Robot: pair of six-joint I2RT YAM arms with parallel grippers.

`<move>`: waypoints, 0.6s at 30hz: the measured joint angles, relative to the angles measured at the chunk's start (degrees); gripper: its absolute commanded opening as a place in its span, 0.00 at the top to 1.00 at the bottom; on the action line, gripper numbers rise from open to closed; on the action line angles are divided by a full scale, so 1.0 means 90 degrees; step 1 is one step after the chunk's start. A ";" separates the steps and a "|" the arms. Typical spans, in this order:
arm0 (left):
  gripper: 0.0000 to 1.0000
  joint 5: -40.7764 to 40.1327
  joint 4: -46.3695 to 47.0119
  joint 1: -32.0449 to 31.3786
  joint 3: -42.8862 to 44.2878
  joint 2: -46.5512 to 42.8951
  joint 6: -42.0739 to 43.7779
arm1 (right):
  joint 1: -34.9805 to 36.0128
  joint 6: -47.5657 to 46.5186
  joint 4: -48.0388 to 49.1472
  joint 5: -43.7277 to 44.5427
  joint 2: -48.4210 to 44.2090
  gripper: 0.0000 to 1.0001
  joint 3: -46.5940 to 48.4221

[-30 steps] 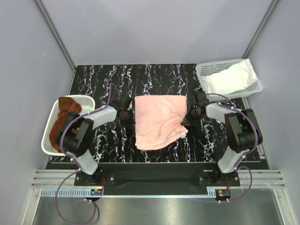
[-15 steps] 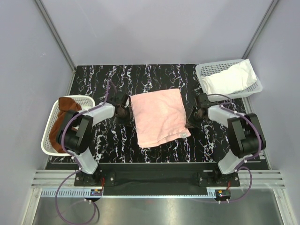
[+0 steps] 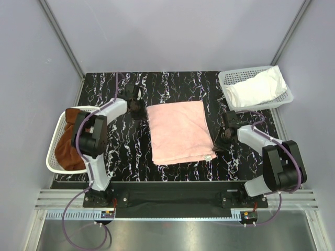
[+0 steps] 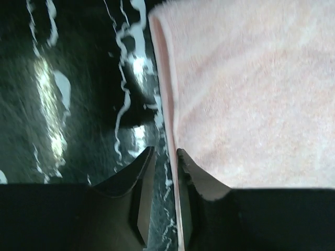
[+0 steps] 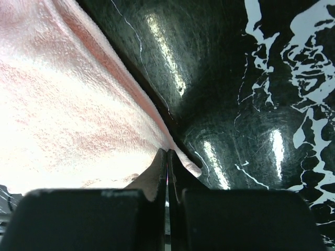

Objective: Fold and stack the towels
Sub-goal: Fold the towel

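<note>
one white mesh basket (image 3: 51, 157) sits at the black marbled table's (image 3: 172, 86) left edge, another basket (image 3: 226, 82) far right.

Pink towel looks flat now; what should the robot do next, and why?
Probably open the right gripper to let go: the pink towel lies flat, the left gripper stands open beside its edge, but the right one looks shut on a corner.
</note>
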 measured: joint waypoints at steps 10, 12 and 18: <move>0.61 0.0061 -0.0345 0.0155 0.1753 0.1443 0.0444 | 0.0000 -0.0158 0.0097 -0.0017 0.0398 1.00 0.0194; 0.63 0.0073 -0.0372 0.0155 0.2021 0.1642 0.0486 | 0.0000 -0.0204 0.0143 -0.0015 0.0430 1.00 0.0236; 0.93 0.0056 -0.0690 0.0245 0.3041 0.2373 0.0532 | 0.0000 -0.0369 0.0143 0.0168 0.0806 1.00 0.0619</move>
